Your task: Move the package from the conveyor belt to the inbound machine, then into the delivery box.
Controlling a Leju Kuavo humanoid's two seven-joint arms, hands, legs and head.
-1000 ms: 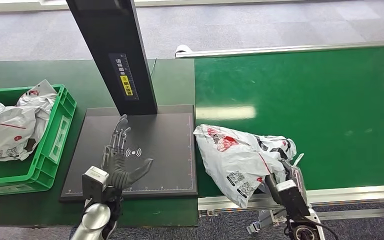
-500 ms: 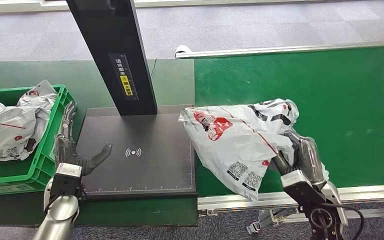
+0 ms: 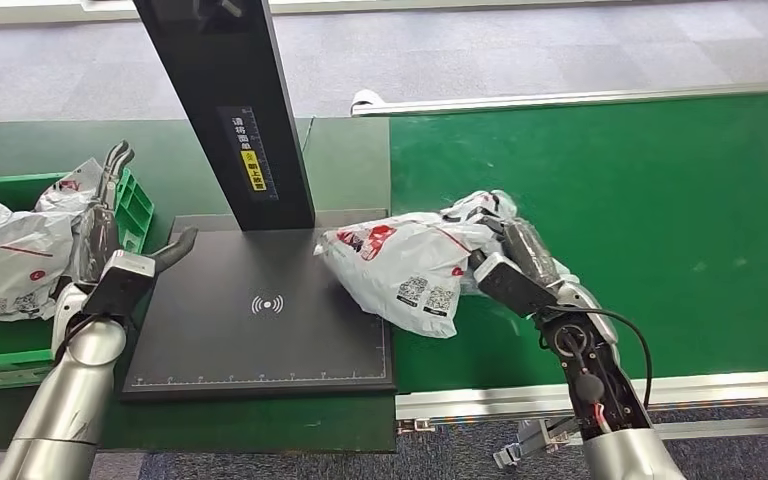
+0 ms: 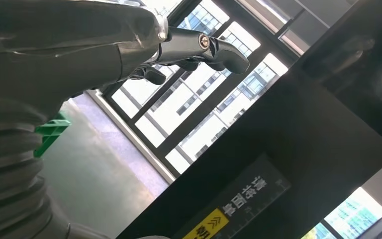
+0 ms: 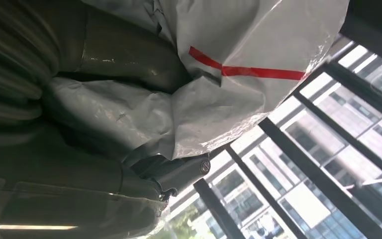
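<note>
The white plastic package point(image 3: 410, 265) is held by the right hand point(image 3: 516, 262), over the right edge of the black scanner plate point(image 3: 260, 340), its long axis running left-right. The right wrist view shows fingers point(image 5: 174, 172) wrapped in the crumpled film. The left hand point(image 3: 110, 235) is spread, holding nothing, beside the green crate point(image 3: 130, 210), which contains similar bags point(image 3: 10, 255).

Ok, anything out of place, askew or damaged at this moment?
Nothing stands out. The right hand holds the crumpled white package partly over the black scanner plate; the left hand is raised, empty, by the green crate of bags.
</note>
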